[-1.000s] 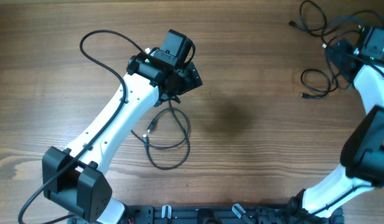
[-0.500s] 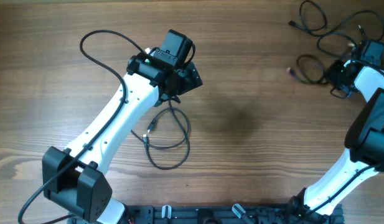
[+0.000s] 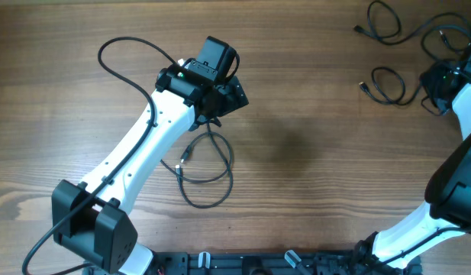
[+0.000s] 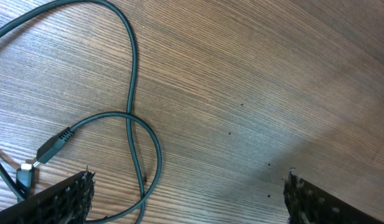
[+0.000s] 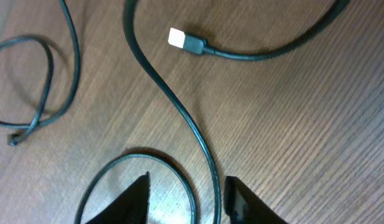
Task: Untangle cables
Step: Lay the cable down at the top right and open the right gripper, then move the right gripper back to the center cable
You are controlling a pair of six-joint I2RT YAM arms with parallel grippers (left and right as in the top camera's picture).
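Observation:
One thin black cable (image 3: 208, 172) lies in loose loops just below my left gripper (image 3: 229, 95). In the left wrist view its loop (image 4: 139, 134) and plug (image 4: 53, 147) lie on the wood, and the left gripper (image 4: 188, 199) is wide open above them, holding nothing. Two more cables lie at the far right: a long one (image 3: 388, 27) and a small loop (image 3: 385, 84). My right gripper (image 3: 435, 80) sits beside that loop. In the right wrist view the right gripper (image 5: 185, 199) has its jaws apart, with a cable strand (image 5: 207, 168) passing loosely between them. A silvery-tipped plug (image 5: 177, 38) lies further ahead.
The left arm's own thick black wire (image 3: 124, 57) arcs over the table at the upper left. The table runs on past the right arm (image 3: 464, 107). Bare wood (image 3: 311, 145) lies between the two arms.
My right gripper closed, then opened partway and pulled back to the right. The small looped cable slid up and slightly left. The left arm and its cable stayed still.

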